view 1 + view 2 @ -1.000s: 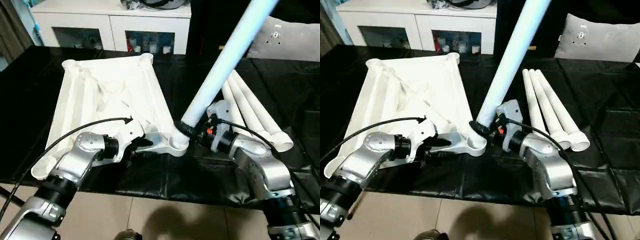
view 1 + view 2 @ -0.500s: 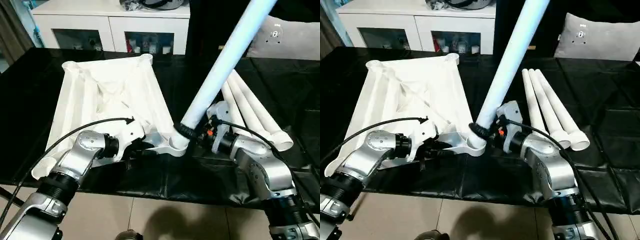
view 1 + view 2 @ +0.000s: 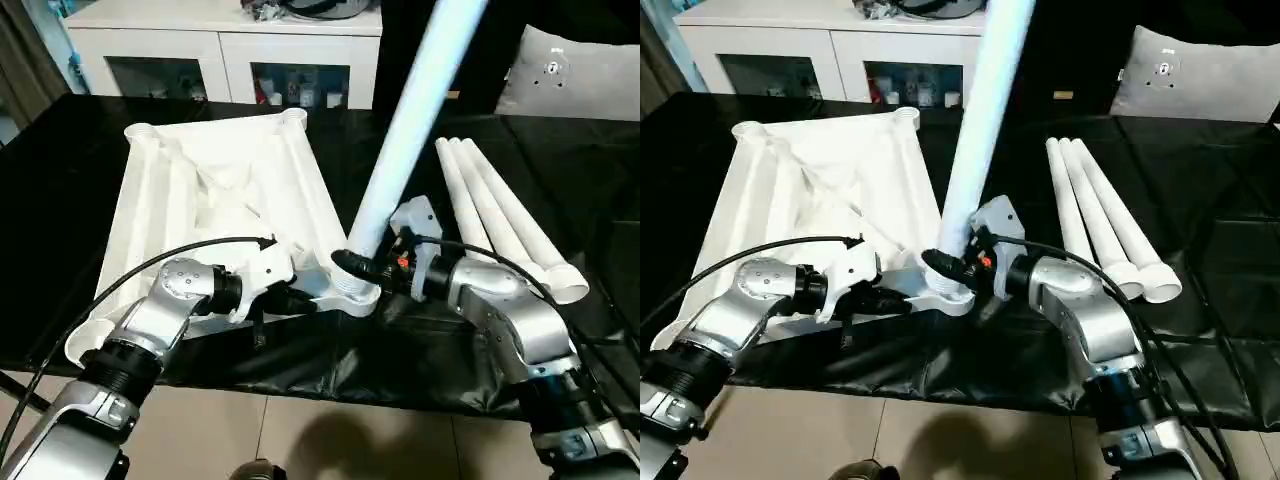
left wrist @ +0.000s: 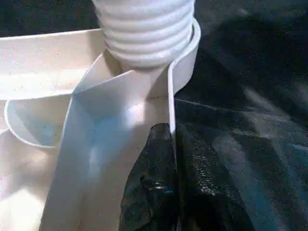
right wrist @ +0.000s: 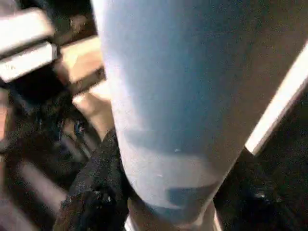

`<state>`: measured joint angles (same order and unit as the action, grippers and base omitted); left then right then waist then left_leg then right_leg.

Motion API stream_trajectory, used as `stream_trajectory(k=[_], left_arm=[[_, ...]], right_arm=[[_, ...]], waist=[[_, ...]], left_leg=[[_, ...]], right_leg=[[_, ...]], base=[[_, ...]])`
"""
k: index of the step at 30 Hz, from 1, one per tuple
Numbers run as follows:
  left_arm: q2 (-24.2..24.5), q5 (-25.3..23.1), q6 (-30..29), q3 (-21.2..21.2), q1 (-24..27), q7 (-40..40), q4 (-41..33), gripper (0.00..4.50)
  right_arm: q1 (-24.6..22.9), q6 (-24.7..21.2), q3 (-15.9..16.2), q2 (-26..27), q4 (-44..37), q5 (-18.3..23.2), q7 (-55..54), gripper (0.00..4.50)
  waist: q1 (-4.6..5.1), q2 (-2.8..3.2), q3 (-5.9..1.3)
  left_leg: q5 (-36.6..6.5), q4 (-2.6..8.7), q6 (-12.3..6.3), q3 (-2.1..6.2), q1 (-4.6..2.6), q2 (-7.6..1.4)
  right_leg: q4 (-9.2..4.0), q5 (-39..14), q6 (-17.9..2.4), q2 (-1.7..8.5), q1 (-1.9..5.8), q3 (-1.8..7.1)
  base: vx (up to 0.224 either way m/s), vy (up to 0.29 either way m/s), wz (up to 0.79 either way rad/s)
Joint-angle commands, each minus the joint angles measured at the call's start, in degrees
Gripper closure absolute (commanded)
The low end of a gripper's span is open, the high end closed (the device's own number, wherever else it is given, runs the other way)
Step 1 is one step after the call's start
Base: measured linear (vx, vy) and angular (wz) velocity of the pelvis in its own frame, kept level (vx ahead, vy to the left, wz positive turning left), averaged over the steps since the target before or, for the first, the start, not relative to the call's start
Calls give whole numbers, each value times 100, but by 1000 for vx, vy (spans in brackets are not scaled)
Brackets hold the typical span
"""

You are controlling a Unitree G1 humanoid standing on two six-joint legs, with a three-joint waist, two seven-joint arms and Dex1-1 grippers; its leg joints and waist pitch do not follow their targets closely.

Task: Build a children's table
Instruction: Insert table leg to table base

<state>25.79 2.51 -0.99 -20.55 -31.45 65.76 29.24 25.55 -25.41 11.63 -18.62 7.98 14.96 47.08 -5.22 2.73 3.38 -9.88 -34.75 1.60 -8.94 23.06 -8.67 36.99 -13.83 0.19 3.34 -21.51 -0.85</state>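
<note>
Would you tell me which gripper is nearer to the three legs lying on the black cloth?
The right. The right gripper grips the upright leg at the corner socket, beside the three spare legs. The left gripper pinches the tabletop rim, farther away.

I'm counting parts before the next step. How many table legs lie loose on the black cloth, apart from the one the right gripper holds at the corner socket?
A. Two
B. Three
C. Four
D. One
B: three legs lie side by side on the black cloth, to the right of the tabletop, while the right gripper holds the fourth leg at the corner socket.
</note>
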Motion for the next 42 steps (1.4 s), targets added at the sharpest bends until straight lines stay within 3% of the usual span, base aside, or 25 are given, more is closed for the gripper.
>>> stream_trajectory(k=[1,2,4,8,14,20,29,34,35,38,40,41,42], left_arm=[[2,-86,153,-233,1,277,-17,450],[-5,-98,182,-235,-15,302,-4,450],[-12,-104,260,-245,-35,347,27,450],[-19,-150,342,-258,-88,470,47,450],[-11,-157,406,-263,-128,592,91,450],[14,-212,510,-267,-179,650,196,450],[-29,-264,622,-303,-239,720,217,450],[-81,-278,648,-284,-290,712,257,450],[-105,-267,630,-252,-310,674,304,450],[-121,-290,634,-217,-333,590,418,450],[-133,-284,634,-199,-335,577,447,450],[-147,-270,623,-175,-334,552,460,450],[-147,-270,623,-175,-334,552,460,450]], right_arm=[[78,-209,180,-89,11,-74,189,260],[73,-282,250,-163,-10,-86,279,260],[76,-310,274,-200,-4,-104,317,260],[151,-330,305,-260,162,-184,363,260],[169,-450,335,-392,187,-170,489,260],[166,-522,332,-516,200,-172,609,260],[261,-517,289,-468,416,-146,675,260],[275,-463,172,-351,628,-67,637,260],[206,-435,-3,-290,763,98,696,260],[17,-421,-286,-217,931,350,726,260],[-52,-385,-329,-206,976,388,739,261],[-132,-326,-351,-197,1004,388,724,261],[-132,-326,-351,-197,1004,388,724,261]], waist=[[-6,-6,-421],[-2,-51,-419],[-15,-18,-415],[-18,-21,-422],[-38,-19,-430],[-65,-5,-420],[-69,-11,-425],[-77,4,-416],[-83,34,-420],[-116,45,-428],[-122,12,-433],[-130,54,-433],[-123,44,-426]], left_leg=[[-908,411,-120,106,-174,-406],[-938,414,-121,97,-180,-413],[-936,414,-110,102,-176,-410],[-1031,424,-46,104,-190,-415],[-902,406,-98,102,-177,-410],[-1128,425,-19,101,-203,-424],[-1060,414,-26,98,-189,-416],[-1250,437,69,95,-207,-432],[-1264,436,88,95,-207,-431],[-1275,425,82,84,-212,-437],[-1219,429,55,81,-203,-433],[-1213,423,43,81,-198,-425],[-1257,429,42,75,-200,-430]], right_leg=[[-384,354,-1506,486,200,185],[-395,288,-1516,489,197,189],[-398,194,-1516,494,190,188],[-397,153,-1509,493,180,189],[-383,387,-1534,492,195,187],[-410,50,-1532,501,178,193],[-401,174,-1557,508,187,191],[-414,-37,-1568,502,171,188],[-410,-33,-1559,502,169,188],[-413,90,-1593,512,168,193],[-403,194,-1586,501,179,181],[-405,146,-1579,506,173,179],[-424,84,-1570,507,168,183]], base=[[0,0,0],[0,0,0],[0,0,0],[0,0,0],[0,0,0],[0,0,0],[0,0,0],[0,0,0],[0,0,0],[0,0,0],[0,0,0],[0,0,0],[0,0,0]])
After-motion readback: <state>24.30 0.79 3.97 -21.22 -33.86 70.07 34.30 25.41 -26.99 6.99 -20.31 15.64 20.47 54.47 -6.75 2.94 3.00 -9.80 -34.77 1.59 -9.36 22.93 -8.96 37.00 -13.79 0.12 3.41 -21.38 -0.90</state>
